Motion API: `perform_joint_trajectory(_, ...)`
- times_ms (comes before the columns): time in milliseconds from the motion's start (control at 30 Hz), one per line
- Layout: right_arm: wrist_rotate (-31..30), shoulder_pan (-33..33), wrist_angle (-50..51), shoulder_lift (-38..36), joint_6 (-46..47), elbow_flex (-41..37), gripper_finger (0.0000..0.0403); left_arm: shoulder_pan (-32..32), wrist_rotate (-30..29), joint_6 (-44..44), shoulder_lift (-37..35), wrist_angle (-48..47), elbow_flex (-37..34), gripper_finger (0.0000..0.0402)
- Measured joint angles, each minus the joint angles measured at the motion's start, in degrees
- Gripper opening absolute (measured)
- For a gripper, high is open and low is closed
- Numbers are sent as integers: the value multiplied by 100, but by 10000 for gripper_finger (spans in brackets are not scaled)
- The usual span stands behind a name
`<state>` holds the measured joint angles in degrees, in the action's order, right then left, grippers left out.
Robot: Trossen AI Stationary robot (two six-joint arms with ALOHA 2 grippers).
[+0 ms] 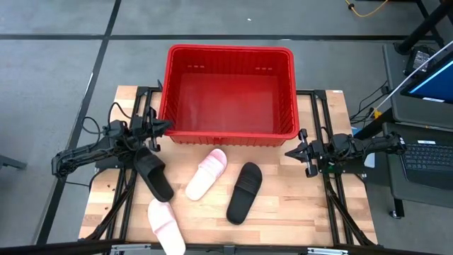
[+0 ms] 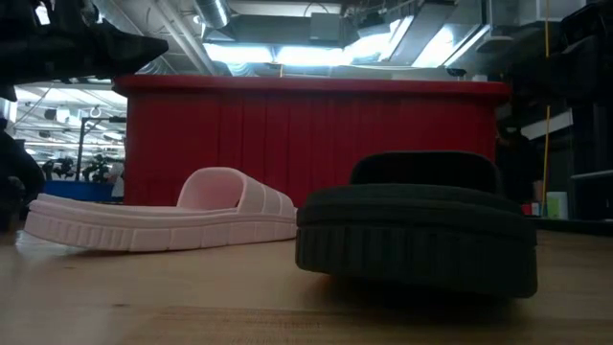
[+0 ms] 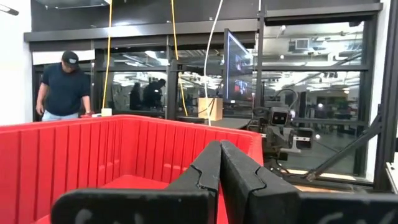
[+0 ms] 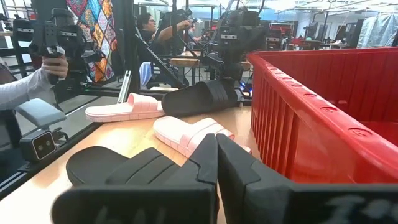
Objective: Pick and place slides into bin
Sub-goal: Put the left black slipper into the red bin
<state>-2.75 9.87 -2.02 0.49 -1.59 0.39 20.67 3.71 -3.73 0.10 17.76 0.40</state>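
Black slide (image 1: 244,192) lies between both closed claws, touching neither.

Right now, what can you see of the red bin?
The bin is a large rectangular basket of red plastic with ribbed, slotted walls and a rolled rim. It stands upright at the far edge of the wooden table, overhanging that edge toward the floor. Its inside shows only bare red floor; no slide is in it. Nothing is seen touching it: both claws wait shut beside its near corners.
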Motion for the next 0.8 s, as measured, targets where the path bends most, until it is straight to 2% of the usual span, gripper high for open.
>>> perform_joint_trajectory(133, -1, 0, 0, 0, -8, 1, 6, 2, 46, 101, 1, 0, -1, 4)
perform_joint_trajectory(467, 1, 0, 0, 0, -20, 0, 6, 0, 1214, 344, 4, -59, 94, 4)
perform_joint_trajectory(667, 0, 0, 0, 0, -9, 1, 6, 2, 1256, 590, 4, -125, 145, 3)
perform_joint_trajectory(800, 1, 0, -59, 2, 337, 2, 6, 2, 1263, 420, 4, 108, 148, 3)
